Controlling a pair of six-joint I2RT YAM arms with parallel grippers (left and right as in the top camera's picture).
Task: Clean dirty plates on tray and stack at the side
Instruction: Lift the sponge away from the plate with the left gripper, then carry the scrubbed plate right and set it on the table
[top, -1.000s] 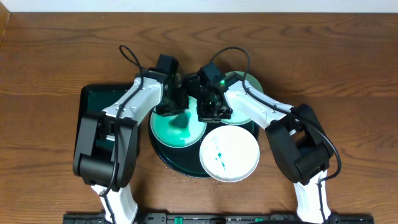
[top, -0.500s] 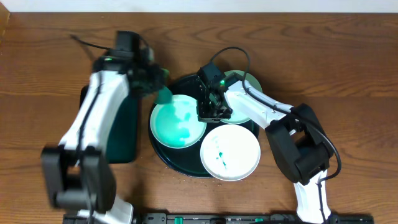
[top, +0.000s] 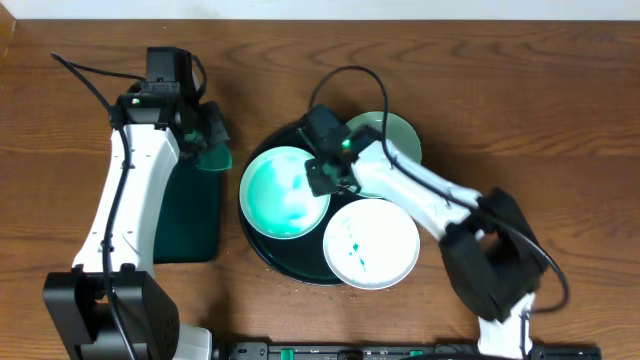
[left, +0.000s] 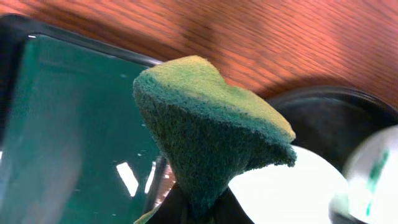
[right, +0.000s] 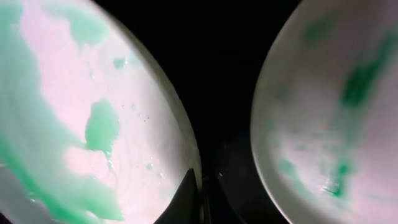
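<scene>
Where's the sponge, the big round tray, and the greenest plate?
sponge (left: 208, 124), left wrist view, middle of its scrubby side.
round tray (top: 288, 260), overhead view, bare bottom-left part.
greenest plate (top: 280, 195), overhead view, its smeared middle.

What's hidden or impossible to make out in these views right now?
Left wrist: the sponge covers the left claw; its fingers are barely visible.
Overhead: the right arm crosses the back plate, hiding any smears there.
Right wrist: bottom edge cuts off the right claw; grip on the smeared plate unclear.
</scene>
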